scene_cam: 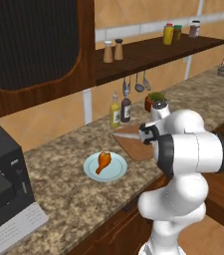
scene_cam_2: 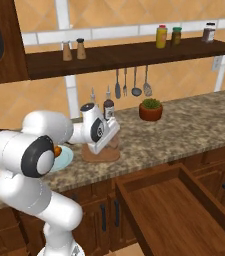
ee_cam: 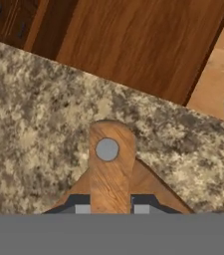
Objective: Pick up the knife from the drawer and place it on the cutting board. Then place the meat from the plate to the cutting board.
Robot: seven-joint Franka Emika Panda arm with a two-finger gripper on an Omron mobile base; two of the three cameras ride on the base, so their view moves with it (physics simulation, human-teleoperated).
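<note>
Silver-grey pointed knife (scene_cam: 127, 135) on reddish-brown wooden cutting board (scene_cam: 133, 145); orange-brown drumstick (scene_cam: 103, 161) on pale blue plate (scene_cam: 91, 171); drawer (scene_cam_2: 184, 210) open.

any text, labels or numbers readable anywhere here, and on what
None can be read.
Coffee machine: black front panel and small knob, no legible marks.
Jars on the shelf: coloured bodies, no label text resolves.
Bottles by the wall: labels too small and blurred to read.
</note>
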